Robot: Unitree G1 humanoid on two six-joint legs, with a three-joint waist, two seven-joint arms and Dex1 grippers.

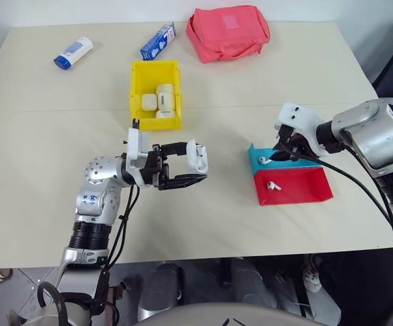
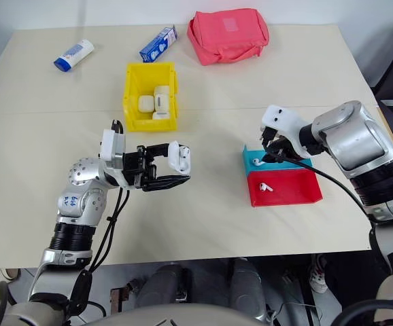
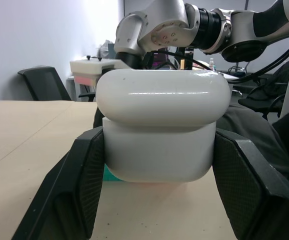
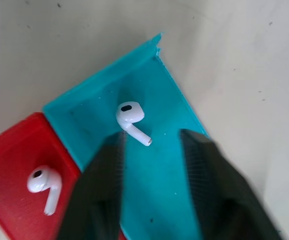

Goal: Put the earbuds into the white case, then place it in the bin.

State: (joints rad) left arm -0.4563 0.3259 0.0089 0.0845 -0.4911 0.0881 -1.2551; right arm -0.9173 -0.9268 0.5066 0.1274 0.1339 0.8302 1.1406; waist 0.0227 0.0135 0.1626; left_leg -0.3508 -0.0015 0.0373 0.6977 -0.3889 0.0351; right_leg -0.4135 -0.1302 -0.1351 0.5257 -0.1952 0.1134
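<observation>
Yellow bin holds white cases; blue tray and red tray (adjoining) hold one earbud each; my left gripper pinches the white case, my right gripper spread.

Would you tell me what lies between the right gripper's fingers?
In the right wrist view, one earbud's stem and bare blue tray floor.

An office or lab: black office chairs stand behind the beige table.

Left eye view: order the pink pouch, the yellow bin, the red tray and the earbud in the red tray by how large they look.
1. Pink pouch
2. Yellow bin, slightly smaller
3. Red tray, close to the bin; nearer the camera, so unsure
4. Earbud, by far the smallest
</observation>
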